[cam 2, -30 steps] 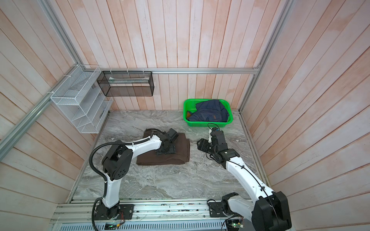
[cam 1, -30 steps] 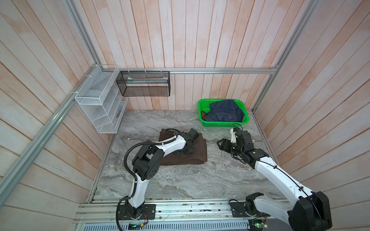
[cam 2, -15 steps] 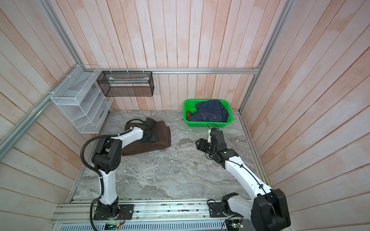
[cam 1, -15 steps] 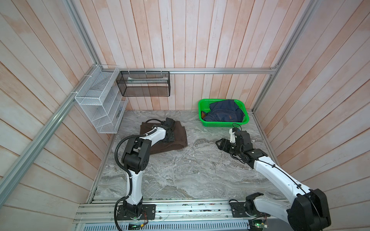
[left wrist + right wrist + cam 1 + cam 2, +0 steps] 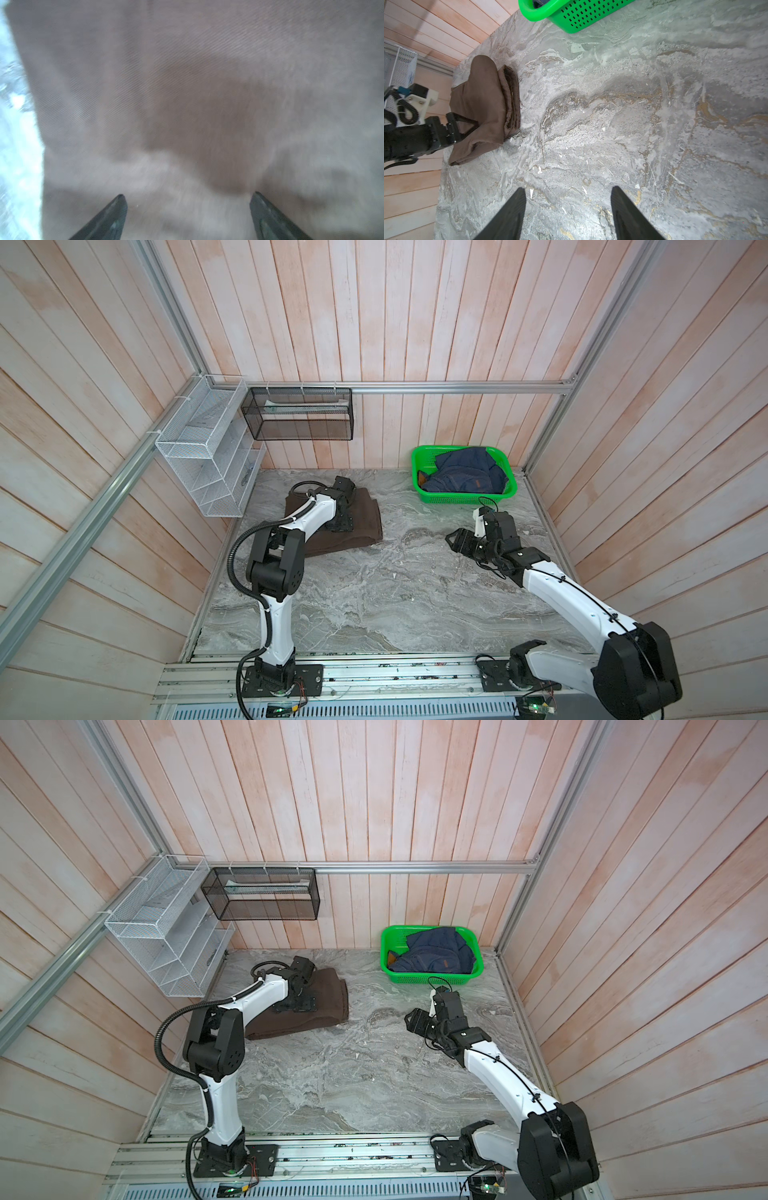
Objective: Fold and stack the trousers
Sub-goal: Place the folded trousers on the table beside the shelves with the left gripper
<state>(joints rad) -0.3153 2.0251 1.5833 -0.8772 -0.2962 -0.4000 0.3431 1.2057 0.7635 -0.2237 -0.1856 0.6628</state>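
Note:
The trousers (image 5: 365, 522) (image 5: 332, 998) lie as a folded dark brown bundle at the far left of the marble table, near the back wall. My left gripper (image 5: 340, 526) (image 5: 298, 1005) rests low on top of them. In the left wrist view its jaws (image 5: 188, 197) stand wide open over the brown cloth (image 5: 187, 83), with nothing gripped between them. My right gripper (image 5: 455, 541) (image 5: 413, 1021) (image 5: 568, 191) hovers open over bare marble right of centre, well apart from the trousers (image 5: 481, 104).
A green basket (image 5: 465, 498) (image 5: 432, 979) (image 5: 571, 14) with a navy denim garment (image 5: 465, 472) stands at the back right. A white wire rack (image 5: 208, 464) and a black mesh basket (image 5: 299, 418) hang on the walls at the back left.
The folded trousers slid with my left gripper from the table's middle to the far left back. The left jaws widened. The right arm barely moved.

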